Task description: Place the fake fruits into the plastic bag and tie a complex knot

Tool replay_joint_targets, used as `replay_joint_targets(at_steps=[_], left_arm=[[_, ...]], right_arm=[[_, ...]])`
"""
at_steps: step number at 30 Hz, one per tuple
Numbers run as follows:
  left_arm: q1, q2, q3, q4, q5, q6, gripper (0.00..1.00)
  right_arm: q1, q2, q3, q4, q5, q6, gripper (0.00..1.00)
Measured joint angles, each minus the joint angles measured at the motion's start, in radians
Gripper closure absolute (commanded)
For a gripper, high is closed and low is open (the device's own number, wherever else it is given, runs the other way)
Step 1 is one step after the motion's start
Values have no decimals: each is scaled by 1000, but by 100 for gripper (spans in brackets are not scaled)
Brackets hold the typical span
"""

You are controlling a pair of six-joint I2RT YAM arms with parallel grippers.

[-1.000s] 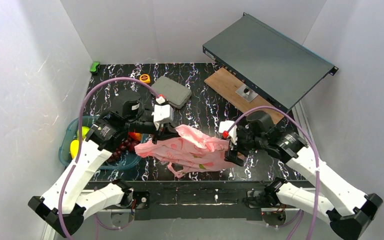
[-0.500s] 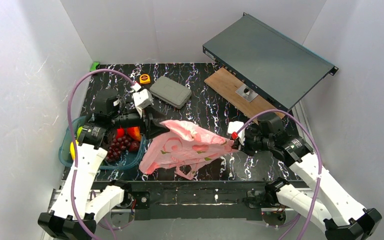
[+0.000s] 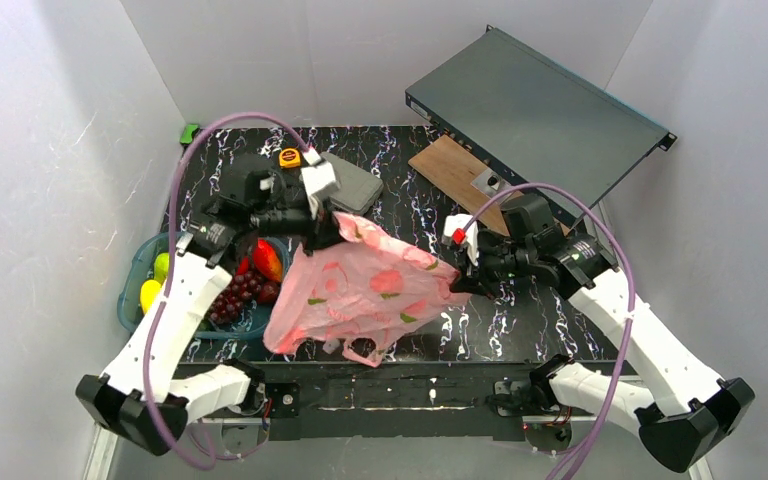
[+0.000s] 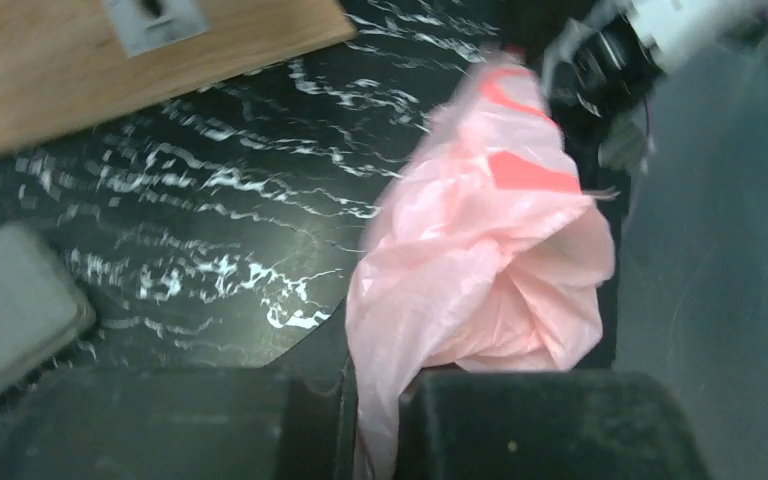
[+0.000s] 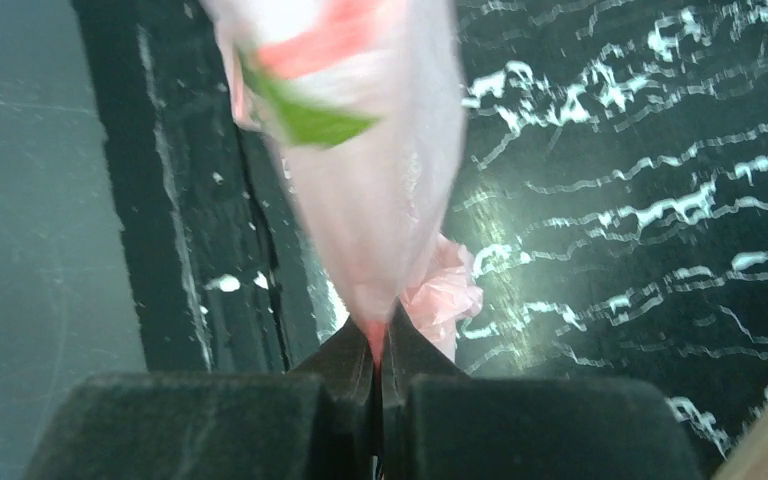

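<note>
The pink plastic bag (image 3: pixel 360 290) hangs stretched between both grippers above the marbled table. My left gripper (image 3: pixel 322 228) is shut on its upper left edge; in the left wrist view the film (image 4: pixel 480 260) runs down between the fingers of the left gripper (image 4: pixel 375 420). My right gripper (image 3: pixel 460 272) is shut on the bag's right corner, and the right wrist view shows the plastic (image 5: pixel 370 170) pinched at the tips of the right gripper (image 5: pixel 378 340). The fake fruits sit in a teal tub (image 3: pixel 132 285): a red-orange one (image 3: pixel 268 260), grapes (image 3: pixel 235 295), yellow-green ones (image 3: pixel 150 295). No knot is in view.
A grey case (image 3: pixel 345 180), a yellow tape measure (image 3: pixel 289 157) and a green item (image 3: pixel 190 133) lie at the back left. A wooden board (image 3: pixel 460 175) and a tilted dark metal box (image 3: pixel 535 110) fill the back right. White walls close in the table.
The right gripper closed on the bag's right corner. The left gripper let go, took hold again and moved back. The bag now hangs spread out between the two.
</note>
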Motion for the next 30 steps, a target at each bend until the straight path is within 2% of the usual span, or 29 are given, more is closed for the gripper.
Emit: replay_joint_targets(at_steps=[3, 5, 8, 11, 14, 16, 18, 22, 26, 30], left_arm=[[166, 63, 5, 29, 31, -90, 100], [245, 148, 26, 26, 43, -134, 73], [287, 294, 87, 30, -6, -171, 31], [319, 399, 145, 53, -79, -206, 4], [341, 414, 154, 72, -131, -227, 2], [356, 362, 132, 94, -148, -226, 2], [365, 255, 79, 109, -164, -216, 2], [367, -63, -77, 114, -190, -200, 2], [365, -338, -247, 63, -199, -163, 2], [358, -438, -374, -64, -79, -11, 2]], right_arm=[[10, -24, 0, 1, -49, 15, 99], [16, -46, -22, 35, -70, 36, 99], [13, -50, -54, 20, -99, 108, 99], [11, -9, -52, 12, -129, 209, 99], [6, 57, -23, 45, -141, 342, 99], [-3, 71, -22, 95, -138, 438, 99], [-8, 70, -23, 140, -134, 521, 99], [-15, 69, -24, 247, -106, 697, 99], [-31, 71, -24, 312, -86, 827, 99], [-42, 83, -24, 350, -86, 904, 99]])
